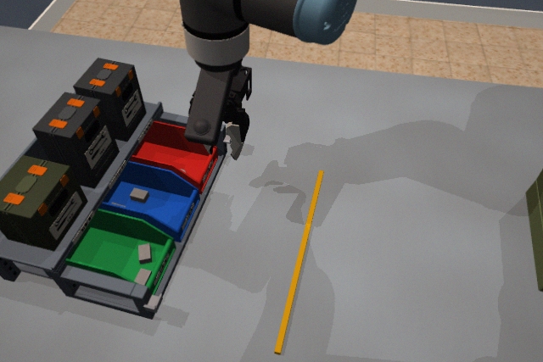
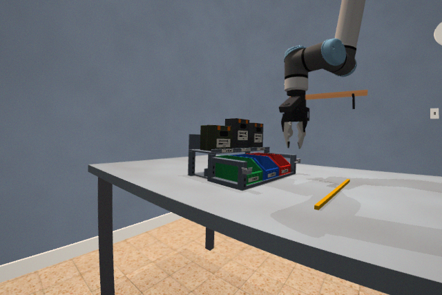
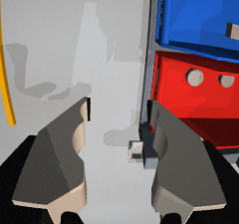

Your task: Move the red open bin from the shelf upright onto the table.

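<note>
The red open bin [image 1: 173, 154] sits upright at the far end of the shelf's front row; it also shows in the exterior view [image 2: 282, 163] and in the wrist view [image 3: 199, 100]. Two small round parts [image 3: 195, 76] lie inside it. My gripper [image 1: 226, 143] hangs above the shelf's corner, just beside the red bin's outer side. In the exterior view the gripper [image 2: 293, 143] is clearly higher than the bin. In the wrist view the fingers stand partly apart with only table and the shelf post between them. It holds nothing.
A blue bin [image 1: 151, 202] and a green bin [image 1: 120, 250] with grey parts sit next to the red one. Three dark cases [image 1: 74, 130] stand on the shelf's back row. A thin yellow strip [image 1: 300, 257] lies on the table. An olive box [image 1: 535, 226] is at the right edge.
</note>
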